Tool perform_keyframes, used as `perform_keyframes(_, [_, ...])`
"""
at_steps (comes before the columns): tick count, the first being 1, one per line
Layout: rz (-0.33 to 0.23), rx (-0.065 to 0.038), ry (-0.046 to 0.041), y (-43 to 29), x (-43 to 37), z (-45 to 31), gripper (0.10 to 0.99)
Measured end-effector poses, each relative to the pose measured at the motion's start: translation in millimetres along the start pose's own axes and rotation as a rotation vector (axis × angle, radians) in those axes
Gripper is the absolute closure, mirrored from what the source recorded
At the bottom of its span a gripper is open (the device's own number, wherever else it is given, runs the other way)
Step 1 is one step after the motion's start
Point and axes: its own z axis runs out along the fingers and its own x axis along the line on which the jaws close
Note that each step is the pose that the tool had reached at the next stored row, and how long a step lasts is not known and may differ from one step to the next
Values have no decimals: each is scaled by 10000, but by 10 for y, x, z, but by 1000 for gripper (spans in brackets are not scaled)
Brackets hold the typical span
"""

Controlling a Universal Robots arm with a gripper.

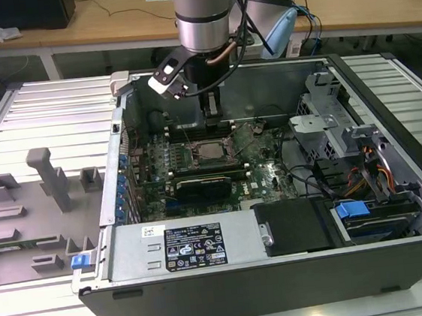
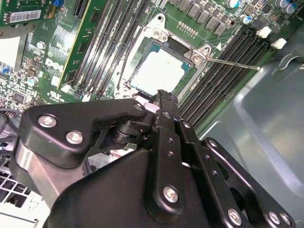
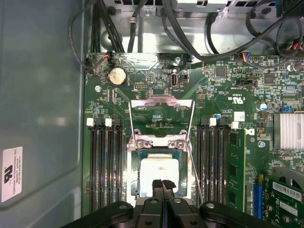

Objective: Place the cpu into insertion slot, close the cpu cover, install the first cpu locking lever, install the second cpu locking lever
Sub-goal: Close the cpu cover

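Note:
The cpu (image 3: pixel 160 172), its silver-grey face up, lies inside the black-framed insertion slot (image 3: pixel 136 176) on the green motherboard; it also shows in the second wrist view as the cpu (image 2: pixel 161 70) and in the exterior view as the cpu (image 1: pixel 212 152). The cpu cover (image 3: pixel 161 105), a thin silver frame with a cut-out centre, is flipped open and lies back from the slot on its hinge. Thin wire locking levers stand unlatched: one lever (image 3: pixel 194 173), seen too as the lever (image 2: pixel 232 63), and another lever (image 3: pixel 128 142). My gripper (image 3: pixel 164 184) hovers over the cpu's near edge, shut, with nothing between its fingers.
Long black memory slots (image 3: pixel 102 166) flank the socket on both sides. A green card (image 3: pixel 236 166) stands beside them. Black cables (image 3: pixel 190 42) hang across the case wall. The grey case wall (image 3: pixel 42 95) is close. Drive cages (image 1: pixel 328 123) fill the exterior view's right.

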Motion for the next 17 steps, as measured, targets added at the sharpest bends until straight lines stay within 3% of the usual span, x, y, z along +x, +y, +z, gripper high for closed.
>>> perform_keyframes(10, [1,4,-1,30,0,-9,980])
perform_keyframes(12, [1,2,0,36,0,-70,980])
perform_keyframes(14, [-1,1,0,38,0,-78,980])
perform_keyframes(17, [1,16,-1,111,-5,-74,980])
